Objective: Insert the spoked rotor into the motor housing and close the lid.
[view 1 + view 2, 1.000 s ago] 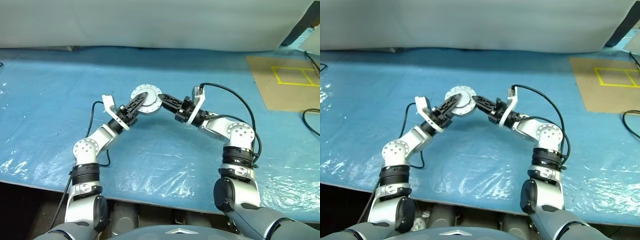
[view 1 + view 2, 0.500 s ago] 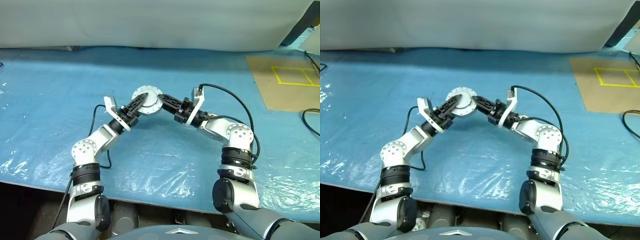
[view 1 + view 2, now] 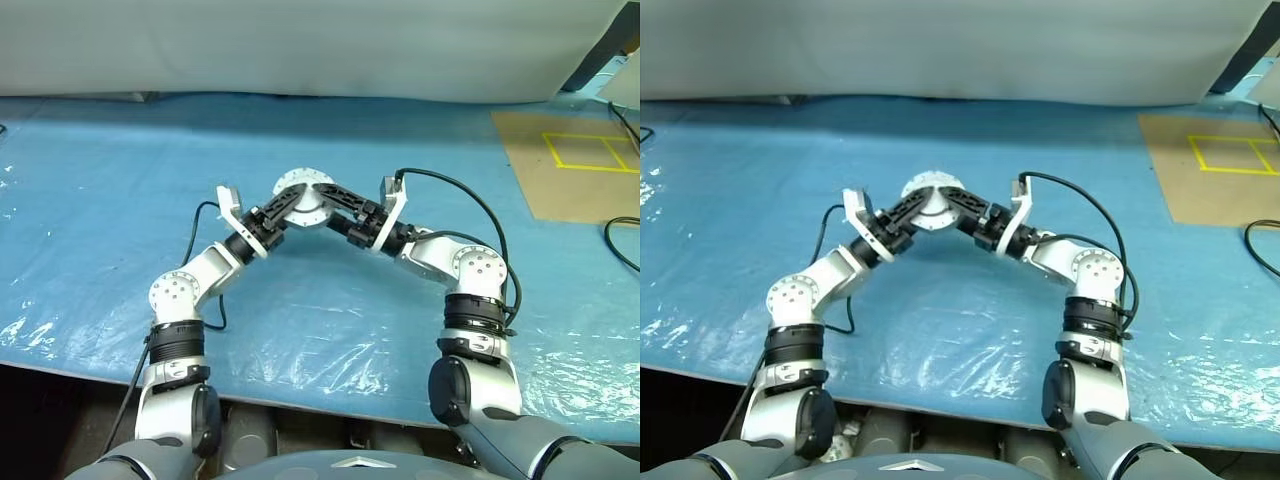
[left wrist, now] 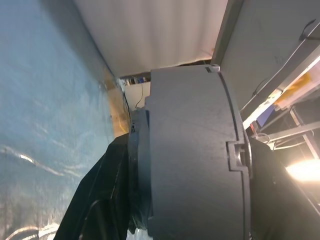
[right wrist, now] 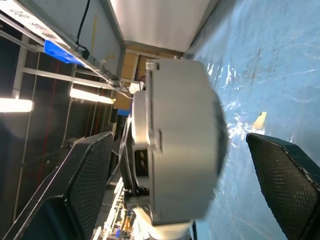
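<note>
Housing between both pincers, above blue sheet

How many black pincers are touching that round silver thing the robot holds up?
1. The left gripper clamps the motor housing from the robot's left; the right gripper has its fingers spread either side without touching. Contact on the far side may be hidden.
</note>
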`<action>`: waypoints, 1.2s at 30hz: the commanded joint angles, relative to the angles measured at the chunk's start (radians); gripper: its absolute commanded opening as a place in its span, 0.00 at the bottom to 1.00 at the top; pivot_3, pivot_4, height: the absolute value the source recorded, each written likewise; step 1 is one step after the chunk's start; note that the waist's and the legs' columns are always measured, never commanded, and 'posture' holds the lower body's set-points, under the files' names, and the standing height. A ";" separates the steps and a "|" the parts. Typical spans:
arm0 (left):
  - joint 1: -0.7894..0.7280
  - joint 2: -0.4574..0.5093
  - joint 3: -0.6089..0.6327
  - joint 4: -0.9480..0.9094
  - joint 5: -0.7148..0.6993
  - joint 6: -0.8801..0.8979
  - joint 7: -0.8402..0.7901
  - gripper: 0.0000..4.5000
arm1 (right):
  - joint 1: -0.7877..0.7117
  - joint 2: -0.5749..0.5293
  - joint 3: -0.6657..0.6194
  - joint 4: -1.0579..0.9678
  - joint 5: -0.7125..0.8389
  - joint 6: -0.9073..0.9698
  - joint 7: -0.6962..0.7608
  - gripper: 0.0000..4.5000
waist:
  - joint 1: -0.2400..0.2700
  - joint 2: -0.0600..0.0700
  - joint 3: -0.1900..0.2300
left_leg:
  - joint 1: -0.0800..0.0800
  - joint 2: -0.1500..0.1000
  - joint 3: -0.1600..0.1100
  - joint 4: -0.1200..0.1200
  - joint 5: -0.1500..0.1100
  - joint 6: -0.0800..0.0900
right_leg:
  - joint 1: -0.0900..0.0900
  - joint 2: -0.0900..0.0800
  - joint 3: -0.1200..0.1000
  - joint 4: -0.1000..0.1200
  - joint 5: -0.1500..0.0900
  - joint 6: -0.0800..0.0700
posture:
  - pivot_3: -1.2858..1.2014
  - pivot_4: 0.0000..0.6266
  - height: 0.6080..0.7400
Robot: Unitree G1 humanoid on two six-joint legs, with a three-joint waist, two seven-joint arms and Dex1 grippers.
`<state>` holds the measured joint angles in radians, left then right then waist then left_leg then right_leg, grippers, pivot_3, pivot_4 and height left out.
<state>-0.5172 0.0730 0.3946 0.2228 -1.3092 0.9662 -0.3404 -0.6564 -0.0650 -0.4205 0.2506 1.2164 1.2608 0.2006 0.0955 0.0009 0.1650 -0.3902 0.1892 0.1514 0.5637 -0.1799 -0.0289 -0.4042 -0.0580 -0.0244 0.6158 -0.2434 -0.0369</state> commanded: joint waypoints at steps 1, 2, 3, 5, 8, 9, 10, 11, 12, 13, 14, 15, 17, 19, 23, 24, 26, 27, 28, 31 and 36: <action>-0.053 0.030 0.081 -0.022 -0.029 -0.086 -0.013 0.54 | 0.025 -0.034 -0.003 -0.019 -0.002 -0.015 0.028 0.99 | 0.001 0.000 0.000 | 0.000 0.000 0.000 0.000 0.000 0.000 | 0.000 0.000 0.000 0.000 0.000 0.000 | 0.52 0.24 1.00; -0.059 0.037 0.098 -0.018 -0.021 -0.114 -0.011 0.54 | 0.032 -0.042 0.001 -0.015 -0.010 -0.018 0.031 0.99 | 0.000 0.000 0.000 | -0.001 0.000 0.000 0.000 0.000 0.000 | 0.000 0.000 0.000 0.000 0.000 0.000 | 0.52 0.24 1.00; -0.063 0.045 0.111 -0.012 -0.007 -0.146 -0.009 0.54 | 0.038 -0.047 0.003 -0.013 -0.014 -0.021 0.032 0.99 | 0.000 0.000 0.000 | -0.001 0.000 0.000 0.000 0.000 0.000 | 0.000 0.000 -0.001 0.000 0.000 0.000 | 0.52 0.24 1.00; -0.075 0.066 0.140 0.021 0.041 -0.225 0.009 0.54 | 0.047 -0.053 0.013 -0.021 -0.021 -0.021 0.039 0.99 | 0.000 0.000 0.000 | -0.001 0.000 -0.001 0.000 0.000 0.000 | 0.000 0.000 -0.001 -0.001 0.000 0.000 | 0.52 0.24 1.00; -0.082 0.110 0.163 0.093 0.137 -0.336 0.019 0.54 | 0.054 -0.054 0.022 -0.030 -0.034 -0.023 0.042 0.99 | 0.000 0.000 0.000 | -0.001 0.000 -0.001 0.000 0.000 0.000 | 0.000 0.000 -0.001 -0.001 0.000 0.000 | 0.52 0.24 1.00; -0.084 0.124 0.172 0.125 0.163 -0.369 0.023 0.54 | 0.056 -0.054 0.027 -0.032 -0.040 -0.024 0.042 0.99 | 0.000 0.000 0.000 | -0.001 0.000 -0.001 0.000 0.000 0.000 | 0.000 0.000 -0.001 -0.001 0.000 0.000 | 0.52 0.24 1.00; -0.086 0.137 0.183 0.164 0.188 -0.401 0.030 0.54 | 0.057 -0.053 0.032 -0.032 -0.045 -0.026 0.042 0.99 | -0.001 0.000 0.000 | -0.001 0.000 -0.001 0.000 0.000 0.000 | 0.000 0.000 -0.001 -0.001 0.000 0.000 | 0.52 0.24 1.00; -0.089 0.147 0.194 0.198 0.205 -0.427 0.030 0.54 | 0.058 -0.054 0.038 -0.032 -0.051 -0.026 0.044 0.99 | 0.000 0.000 0.000 | -0.001 0.000 -0.002 0.000 0.000 0.000 | 0.000 0.000 -0.001 -0.001 0.000 0.000 | 0.52 0.24 1.00; -0.090 0.156 0.209 0.233 0.214 -0.446 0.026 0.54 | 0.059 -0.054 0.045 -0.033 -0.057 -0.027 0.046 0.99 | 0.000 0.000 0.000 | -0.001 0.000 -0.002 0.001 0.000 0.000 | 0.000 0.000 -0.001 -0.001 0.000 0.000 | 0.52 0.24 1.00; -0.091 0.164 0.220 0.264 0.222 -0.460 0.020 0.54 | 0.059 -0.053 0.048 -0.033 -0.061 -0.028 0.047 0.99 | 0.000 0.000 0.000 | -0.002 0.000 -0.002 0.001 0.000 0.000 | 0.000 0.000 -0.001 -0.001 0.000 0.001 | 0.52 0.24 1.00; -0.091 0.170 0.230 0.295 0.231 -0.474 0.013 0.54 | 0.058 -0.053 0.053 -0.033 -0.067 -0.030 0.051 0.99 | 0.001 0.000 0.000 | -0.002 0.000 -0.002 0.001 0.000 0.000 | 0.000 0.000 -0.002 -0.002 0.000 0.001 | 0.52 0.24 1.00; -0.091 0.174 0.236 0.323 0.242 -0.486 0.006 0.54 | 0.056 -0.053 0.056 -0.032 -0.072 -0.030 0.053 0.99 | 0.001 0.000 0.000 | -0.003 0.000 -0.002 0.001 0.000 0.000 | 0.000 0.000 -0.002 -0.002 0.000 0.001 | 0.52 0.24 1.00; -0.093 0.178 0.239 0.373 0.267 -0.506 -0.011 0.54 | 0.051 -0.053 0.059 -0.028 -0.080 -0.032 0.058 0.99 | 0.003 -0.001 0.000 | -0.005 0.000 -0.002 0.002 0.000 0.000 | 0.000 0.000 -0.004 -0.002 0.000 0.001 | 0.52 0.24 1.00; -0.100 0.179 0.227 0.433 0.307 -0.527 -0.021 0.54 | 0.046 -0.055 0.066 -0.023 -0.090 -0.035 0.064 0.99 | 0.005 -0.001 0.000 | -0.006 0.000 -0.002 0.002 0.000 0.000 | 0.000 0.000 -0.005 -0.002 0.000 0.001 | 0.52 0.24 1.00; -0.100 0.166 0.211 0.498 0.356 -0.536 -0.061 0.70 | 0.034 -0.057 0.081 -0.004 -0.120 -0.041 0.069 1.00 | 0.006 -0.001 0.000 | -0.006 0.000 -0.002 0.004 0.000 0.000 | 0.002 -0.001 -0.005 -0.001 0.001 0.001 | 0.52 0.24 1.00; -0.096 0.165 0.215 0.495 0.356 -0.528 -0.071 0.76 | 0.032 -0.058 0.083 0.000 -0.127 -0.042 0.071 1.00 | 0.006 -0.001 0.000 | -0.005 0.000 -0.002 0.004 0.000 0.000 | 0.002 -0.001 -0.004 -0.001 0.001 0.001 | 0.52 0.24 1.00; -0.100 0.174 0.218 0.516 0.391 -0.545 -0.029 0.90 | 0.031 -0.059 0.084 0.002 -0.134 -0.043 0.078 1.00 | 0.006 -0.001 0.000 | -0.002 0.001 -0.001 0.004 0.000 0.000 | 0.004 -0.002 -0.004 0.000 0.001 0.001 | 0.52 0.24 1.00; -0.100 0.180 0.230 0.524 0.392 -0.551 -0.021 0.98 | 0.031 -0.060 0.087 0.000 -0.138 -0.043 0.083 1.00 | 0.006 -0.001 0.000 | -0.001 0.001 -0.001 0.004 0.000 0.000 | 0.006 -0.002 -0.004 0.000 0.001 0.001 | 0.52 0.24 1.00; -0.091 0.192 0.241 0.526 0.403 -0.567 -0.010 0.99 | 0.036 -0.060 0.093 -0.005 -0.143 -0.041 0.087 1.00 | 0.005 -0.001 0.000 | 0.001 0.001 -0.001 0.004 0.000 0.000 | 0.008 -0.002 -0.004 0.000 0.001 0.001 | 0.52 0.24 1.00; -0.060 0.233 0.274 0.528 0.419 -0.596 0.008 0.99 | 0.052 -0.057 0.118 -0.018 -0.162 -0.034 0.104 1.00 | -0.005 -0.001 0.000 | 0.009 0.002 -0.002 0.003 0.000 0.000 | 0.013 -0.002 -0.002 0.000 0.000 0.001 | 0.52 0.24 1.00; -0.002 0.318 0.329 0.557 0.442 -0.672 0.075 0.99 | 0.055 -0.054 0.134 -0.009 -0.187 -0.044 0.125 1.00 | -0.033 -0.001 0.000 | 0.015 0.002 -0.002 -0.001 0.000 0.000 | 0.013 -0.001 0.001 -0.002 0.000 0.000 | 0.52 0.24 1.00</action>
<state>-0.5674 0.3507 0.6700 0.7454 -0.8945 0.3398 -0.3137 -0.5967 -0.1183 -0.2913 0.2629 1.0256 1.2232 0.3038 0.0624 0.0002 0.1652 -0.3756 0.1907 0.1497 0.5627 -0.1799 -0.0290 -0.3912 -0.0584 -0.0237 0.6141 -0.2439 -0.0373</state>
